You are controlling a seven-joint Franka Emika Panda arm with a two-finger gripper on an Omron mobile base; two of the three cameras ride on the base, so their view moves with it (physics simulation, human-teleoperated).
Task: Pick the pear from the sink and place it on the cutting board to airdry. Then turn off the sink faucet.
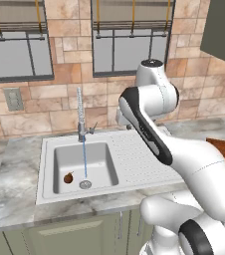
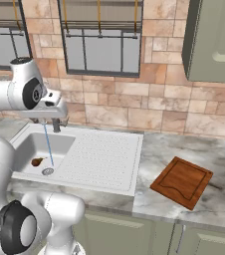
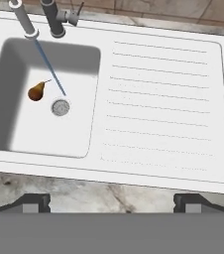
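Pear (image 3: 36, 92) in sink (image 3: 163, 163) beside drain (image 3: 60, 107), water stream (image 3: 49, 67) adjacent.

Open basin above the pear (image 3: 37, 91), water stream (image 3: 50, 69) and faucet (image 3: 52, 19) just beside it.

i see a kitchen: a sink (image 1: 129, 164) with a tap (image 1: 80, 114) running, a stone counter (image 2: 184, 149), brick walls, and green cupboards (image 2: 216, 40).
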